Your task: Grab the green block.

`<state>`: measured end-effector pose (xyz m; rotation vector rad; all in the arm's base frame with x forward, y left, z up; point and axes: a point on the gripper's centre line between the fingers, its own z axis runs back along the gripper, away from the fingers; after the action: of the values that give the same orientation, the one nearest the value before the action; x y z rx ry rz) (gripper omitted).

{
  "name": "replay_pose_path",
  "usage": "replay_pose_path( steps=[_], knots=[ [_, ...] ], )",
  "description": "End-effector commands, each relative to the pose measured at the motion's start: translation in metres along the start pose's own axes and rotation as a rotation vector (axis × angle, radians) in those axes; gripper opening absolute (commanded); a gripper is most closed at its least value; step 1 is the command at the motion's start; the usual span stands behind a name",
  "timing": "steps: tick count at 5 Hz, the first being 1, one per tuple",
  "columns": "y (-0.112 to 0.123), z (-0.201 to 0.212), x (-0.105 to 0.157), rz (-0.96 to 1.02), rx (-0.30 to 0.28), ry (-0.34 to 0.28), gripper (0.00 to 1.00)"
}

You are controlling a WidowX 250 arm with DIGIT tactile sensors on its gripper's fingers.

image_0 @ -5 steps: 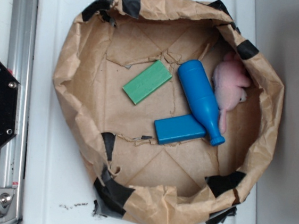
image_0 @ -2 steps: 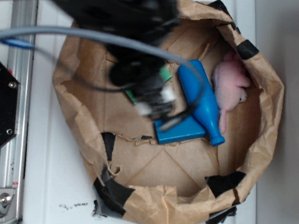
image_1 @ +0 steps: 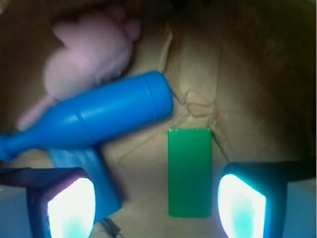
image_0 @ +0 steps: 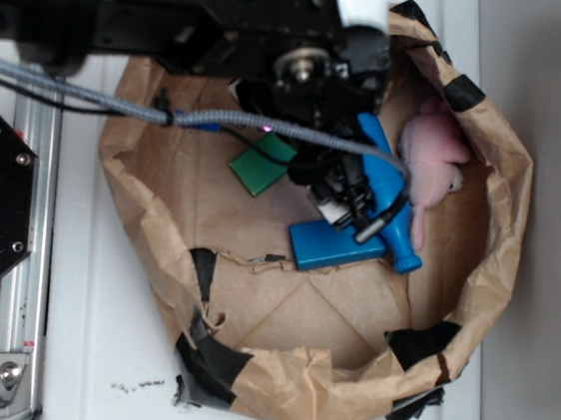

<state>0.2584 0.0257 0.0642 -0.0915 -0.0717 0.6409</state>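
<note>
The black gripper [image_1: 156, 198] is hanging spread wide over the crumpled brown paper basin [image_0: 130, 204], grasping nothing; in the wrist view its two glowing pads [image_1: 240, 201] are sitting apart with bare paper between them. The flat rectangular green block [image_1: 189, 172] is lying on the paper floor between the jaws but nearer the right-hand pad, its long side running away from the camera. In the exterior view only about half of it [image_0: 261, 168] is showing from under the arm. Risk, as I judge it: the blue bottle-shaped pin [image_1: 94, 119] is lying just beside the block's far end, and the blue rectangular block [image_1: 89, 173] is sitting at the left-hand pad, so a descent without centring could be pinching or shoving a blue piece instead. The block is also thin and lying flat, so the pads may be skating over it or dragging the wrinkled paper. A pink plush toy [image_0: 431, 166] is resting against the far wall. The basin, patched with black tape, is sitting on a white tabletop [image_0: 75, 349]; a metal rail [image_0: 23, 273] is running along one edge.
</note>
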Motion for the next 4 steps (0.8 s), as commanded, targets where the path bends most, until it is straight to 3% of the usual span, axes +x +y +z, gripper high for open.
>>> replay_pose_path(
  steps=[1,2,3,4],
  knots=[
    [0.019,-0.032,-0.003,-0.042,0.043,0.009,1.0],
    [0.024,-0.041,-0.001,-0.082,0.087,0.009,1.0],
    [0.025,-0.05,-0.011,-0.137,0.115,0.014,0.27],
    [0.027,-0.052,-0.015,-0.145,0.127,0.014,0.0]
  ],
)
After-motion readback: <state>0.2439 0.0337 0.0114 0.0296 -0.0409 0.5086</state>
